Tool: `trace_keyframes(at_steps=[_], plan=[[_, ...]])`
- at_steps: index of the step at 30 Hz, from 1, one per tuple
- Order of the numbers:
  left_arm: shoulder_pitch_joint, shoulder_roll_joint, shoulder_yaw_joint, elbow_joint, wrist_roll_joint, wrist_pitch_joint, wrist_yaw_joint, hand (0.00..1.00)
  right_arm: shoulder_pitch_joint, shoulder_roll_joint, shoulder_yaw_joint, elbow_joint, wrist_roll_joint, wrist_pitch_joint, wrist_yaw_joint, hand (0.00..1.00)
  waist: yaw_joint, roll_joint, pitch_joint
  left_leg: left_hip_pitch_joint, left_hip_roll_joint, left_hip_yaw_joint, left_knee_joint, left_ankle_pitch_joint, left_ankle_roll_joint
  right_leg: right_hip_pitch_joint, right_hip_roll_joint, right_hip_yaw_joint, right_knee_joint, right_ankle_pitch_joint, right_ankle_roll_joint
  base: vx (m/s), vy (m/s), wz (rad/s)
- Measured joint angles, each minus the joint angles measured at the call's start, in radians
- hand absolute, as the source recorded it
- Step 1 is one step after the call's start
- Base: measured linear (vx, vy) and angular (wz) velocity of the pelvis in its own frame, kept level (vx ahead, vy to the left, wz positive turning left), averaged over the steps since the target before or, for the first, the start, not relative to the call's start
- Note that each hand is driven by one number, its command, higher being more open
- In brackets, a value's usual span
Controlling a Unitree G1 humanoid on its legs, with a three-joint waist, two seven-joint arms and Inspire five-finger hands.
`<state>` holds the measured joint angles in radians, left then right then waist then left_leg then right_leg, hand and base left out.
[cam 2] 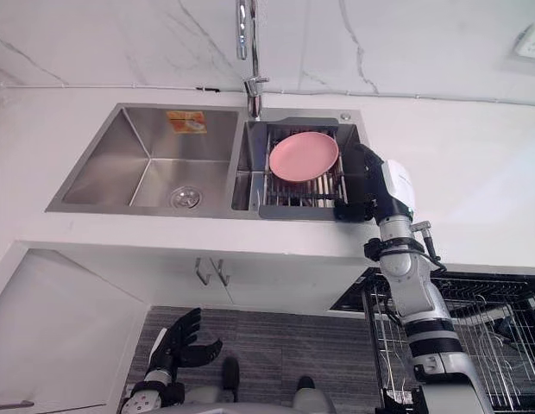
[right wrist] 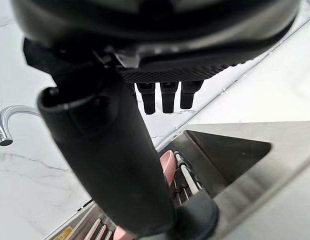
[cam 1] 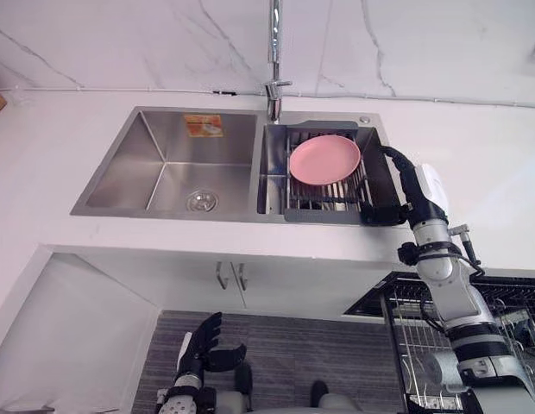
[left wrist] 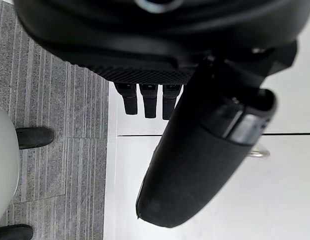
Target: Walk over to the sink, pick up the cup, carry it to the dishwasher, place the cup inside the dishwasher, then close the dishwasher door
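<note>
Dark rounded edge of the dish rack, as I take it to be, lies right under the right hand (cam 1: 407,183).
That edge sits at the near right corner of the stainless steel double sink (cam 1: 121,164), just beside the round pink plate (cam 1: 324,159). The right hand hangs directly over it with fingers straight and thumb reaching down, gripping nothing that I can see. The left hand (cam 1: 203,343) hangs slack and spread, low over the floor, well apart, so the right is the nearer.
</note>
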<state>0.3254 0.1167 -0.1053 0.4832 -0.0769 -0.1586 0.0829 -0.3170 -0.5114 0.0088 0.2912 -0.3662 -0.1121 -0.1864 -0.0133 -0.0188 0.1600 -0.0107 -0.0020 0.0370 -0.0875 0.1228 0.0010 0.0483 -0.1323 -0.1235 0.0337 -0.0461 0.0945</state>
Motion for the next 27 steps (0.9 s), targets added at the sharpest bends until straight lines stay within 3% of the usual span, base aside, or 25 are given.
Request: trace_keyframes(at_steps=[15,27], plan=[[0.006,-0.003,0.000,0.002,-0.001,0.000,0.000,0.90,-0.158,-0.118,0.114,0.196,0.000,0.003,0.009,0.90,0.002,-0.007,0.004,-0.016,-0.007,-0.008,-0.005,0.001,-0.001,-0.002,-0.001,-0.014,-0.018,0.007,0.001,0.00,0.000,0.00],[0.005,-0.018,0.024,0.003,-0.002,-0.002,0.003,0.90,-0.267,-0.119,0.137,0.286,-0.021,0.022,0.011,0.90,0.018,-0.024,0.020,-0.044,-0.014,-0.026,-0.001,0.005,-0.002,-0.016,-0.005,-0.034,-0.025,0.007,0.001,0.01,0.001,0.05]])
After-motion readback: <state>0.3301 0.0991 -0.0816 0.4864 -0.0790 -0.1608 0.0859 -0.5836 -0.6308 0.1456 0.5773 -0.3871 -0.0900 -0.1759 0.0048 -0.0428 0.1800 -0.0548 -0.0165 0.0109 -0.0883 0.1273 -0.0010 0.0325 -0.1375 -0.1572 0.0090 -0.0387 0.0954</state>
